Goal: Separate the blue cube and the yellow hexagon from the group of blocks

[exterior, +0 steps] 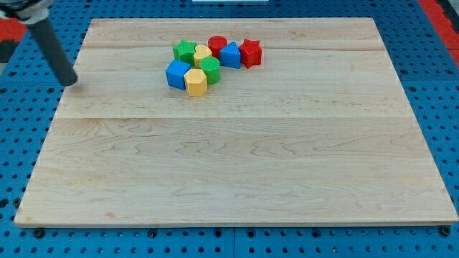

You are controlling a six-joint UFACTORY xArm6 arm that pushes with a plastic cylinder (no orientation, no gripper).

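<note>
Worktop [237, 179] was a pale wood board on a blue pegboard [14, 143]. My tip [69, 82] sat at the worktop's left edge, well apart from the blocks, to the view's left of the whole group. No fingers on this rig, just the dark rod, so nothing released or clenched to report.

Landmark: the blue cube [176, 74]. It sat at the group's lower-left corner, upper-middle of the worktop. Yellow hexagon [196, 82] was touching it, just to its right & a bit toward the view's bottom. Both were packed in w/ the rest.

Green star [185, 50] was just above the blue cube. A second yellow block [202, 55], shape unclear, was up & right of the cube, next to the star. Green block [210, 69], roundish, was right of the cube, just above the hexagon. Red cylinder [217, 45] was farther up & right. Another blue block [230, 55], peaked top, was right of that, w/ the red star [250, 52] farthest right from the cube.
</note>
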